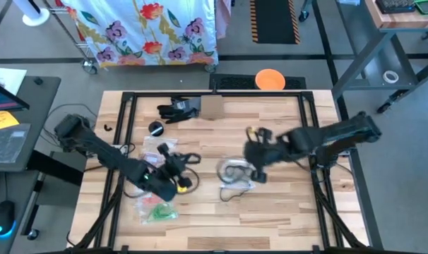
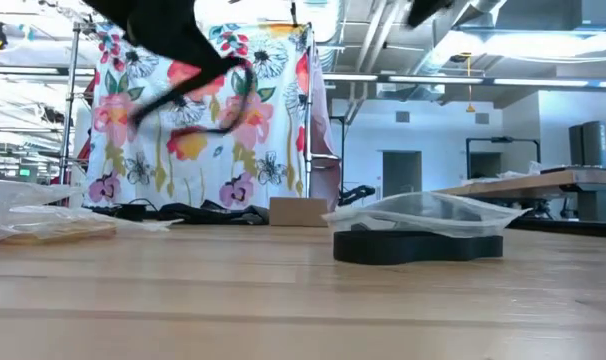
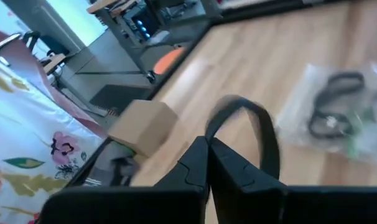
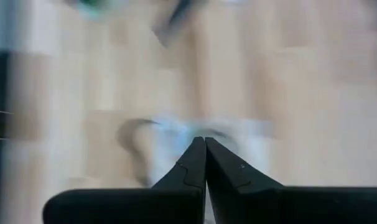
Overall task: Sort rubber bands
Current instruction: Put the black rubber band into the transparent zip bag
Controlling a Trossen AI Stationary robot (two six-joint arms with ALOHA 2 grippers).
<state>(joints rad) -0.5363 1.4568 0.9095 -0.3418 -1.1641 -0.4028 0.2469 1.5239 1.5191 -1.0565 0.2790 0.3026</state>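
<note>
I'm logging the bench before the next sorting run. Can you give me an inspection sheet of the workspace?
Surface: wooden table, bare wood at the near edge.
Job's things: black rubber band looped from the left gripper's tips; green and red bands in a clear bag.
Clutter: cardboard box, more clear bags, dark items near the far edge.
Grippers: left gripper shut on the black band; right gripper shut, over a clear bag.
Cables: black cable by the left gripper.
Surroundings: floral cloth, orange disc.
</note>
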